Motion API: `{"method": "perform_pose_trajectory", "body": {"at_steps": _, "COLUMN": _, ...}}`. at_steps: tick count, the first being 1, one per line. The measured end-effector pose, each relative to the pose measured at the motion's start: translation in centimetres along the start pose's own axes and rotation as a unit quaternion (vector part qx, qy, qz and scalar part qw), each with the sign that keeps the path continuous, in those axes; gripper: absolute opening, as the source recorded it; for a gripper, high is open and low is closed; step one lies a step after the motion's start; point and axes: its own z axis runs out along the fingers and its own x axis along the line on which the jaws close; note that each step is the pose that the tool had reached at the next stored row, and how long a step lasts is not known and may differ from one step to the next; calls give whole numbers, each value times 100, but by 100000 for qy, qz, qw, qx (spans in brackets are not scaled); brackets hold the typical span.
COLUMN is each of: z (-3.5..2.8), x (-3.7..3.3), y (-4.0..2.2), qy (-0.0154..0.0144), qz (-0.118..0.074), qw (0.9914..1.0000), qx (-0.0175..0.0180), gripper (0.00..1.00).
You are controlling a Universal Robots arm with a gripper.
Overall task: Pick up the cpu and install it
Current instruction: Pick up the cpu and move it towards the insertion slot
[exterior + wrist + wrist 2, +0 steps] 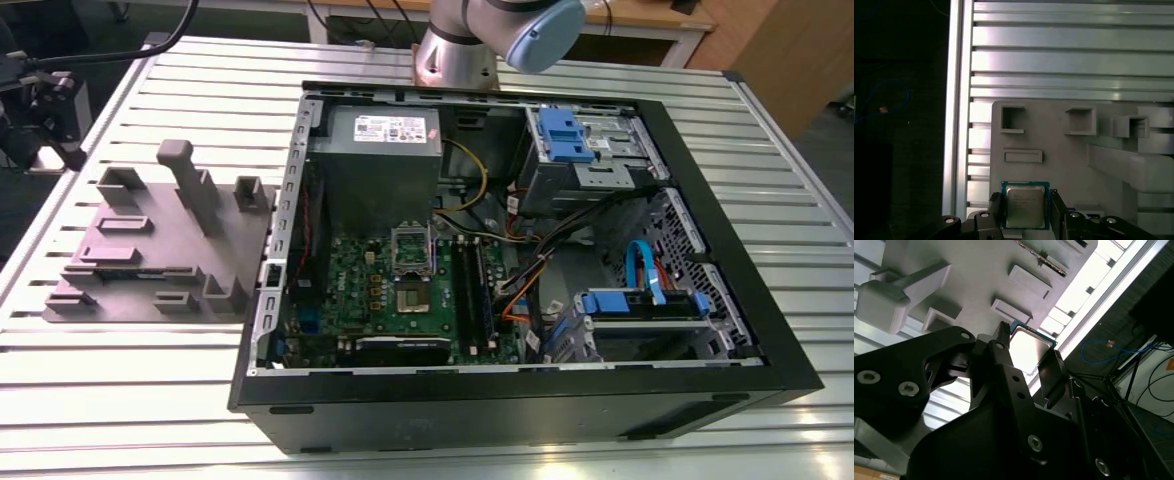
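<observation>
The cpu [1025, 205], a small square chip with a silvery metal top and a thin teal rim, sits between my two black fingers [996, 209] in both wrist views. My gripper [1025, 201] is shut on it, one finger against each opposite edge. The chip [1030, 346] hangs above the grey holding fixture [1064, 165], over the fixture's edge nearest the table's rim. My gripper [1026, 354] covers part of the chip's lower side. In the exterior view the open socket [411, 268] lies on the green motherboard [400, 300] inside the computer case [747, 330].
The grey fixture [160, 250] with raised posts and pockets stands on the slatted metal table [134, 400] at the exterior view's left of the case. A grey power supply [380, 150], blue drive brackets [567, 130] and cable bundles fill the case. The arm's base [461, 50] stands behind it.
</observation>
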Motion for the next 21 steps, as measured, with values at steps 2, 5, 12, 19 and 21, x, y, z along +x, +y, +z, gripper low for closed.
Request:
{"method": "perform_pose_trajectory", "body": {"at_steps": 2, "z": -8, "x": 0, "y": 0, "qy": 7, "qz": -1, "qw": 100000, "qx": 3, "gripper": 47}}
{"method": "perform_pose_trajectory", "body": {"at_steps": 5, "z": -17, "x": 0, "y": 1, "qy": -2, "qz": -1, "qw": 100000, "qx": -1, "gripper": 47}}
{"method": "perform_pose_trajectory", "body": {"at_steps": 12, "z": -40, "x": 1, "y": 2, "qy": -1, "qz": -1, "qw": 100000, "qx": -2, "gripper": 47}}
{"method": "perform_pose_trajectory", "body": {"at_steps": 19, "z": -59, "x": 1, "y": 3, "qy": -2, "qz": 0, "qw": 100000, "qx": 0, "gripper": 47}}
{"method": "perform_pose_trajectory", "body": {"at_steps": 21, "z": -64, "x": 1, "y": 3, "qy": 1, "qz": -1, "qw": 100000, "qx": 1, "gripper": 47}}
